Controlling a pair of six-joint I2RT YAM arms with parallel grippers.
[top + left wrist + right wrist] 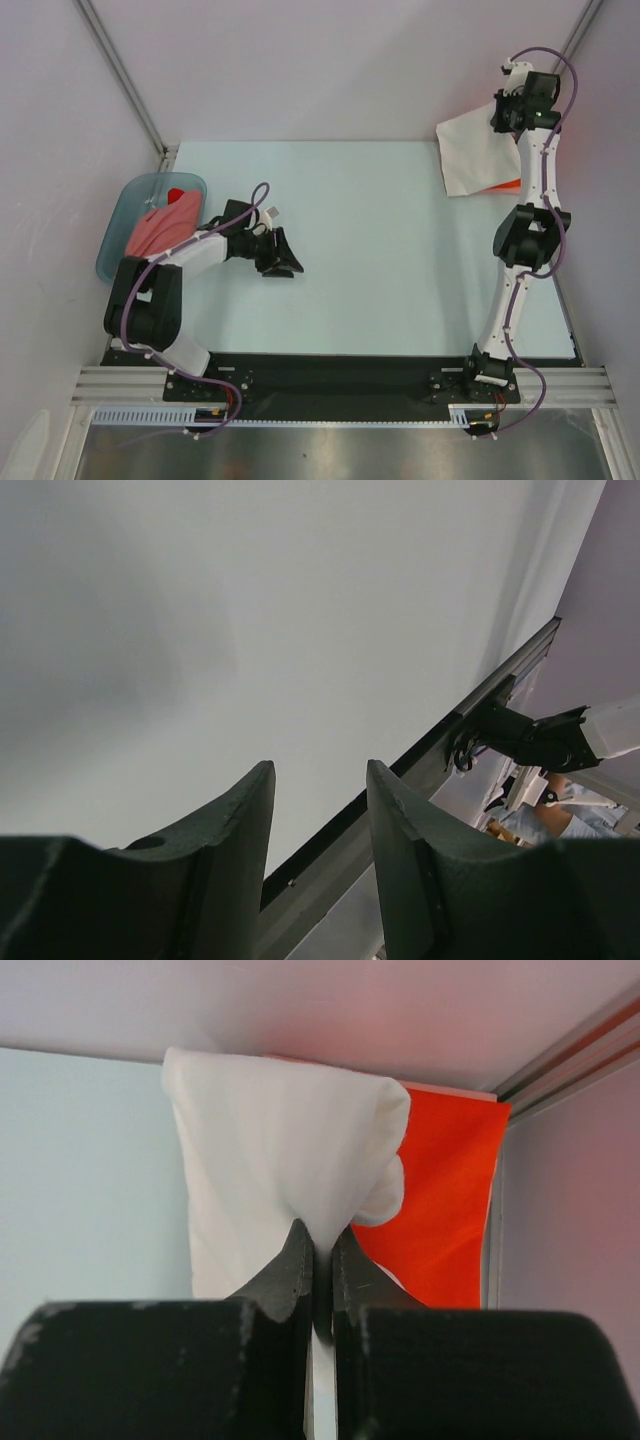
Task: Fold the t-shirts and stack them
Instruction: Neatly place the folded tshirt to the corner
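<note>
So the large white cloth t-shirt [270, 1160] is up in the far right corner of the pale table [380, 250]. It's draped over a bright orange-red t-shirt [440, 1200] that lies flat underneath. The right gripper [322, 1245] has its jaws pinched tight on a bunched fold of the white fabric, with no gap showing between them. That lifts the cloth into a little tent.

My guess is this thing is light, floppy and zero stiffness. Wherever you lift it, the rest will sag and drag, and it may pull the orange one along too. Grabbing a hem corner or a shoulder seam would beat a mid-panel pinch if you want a clean fold. I can't tell which part of the shirt is actually clamped right now.

The left gripper [320, 775] sits low over bare table on the left side. Its jaws are moderately apart with nothing between them and nothing touching them.

Over at the far left, the blue-grey plastic basin [118, 225] has a crumpled salmon-pink t-shirt [160, 228] in it. A bit of red cloth [178, 194] peeks out behind that, so those are not yet folded.
</note>
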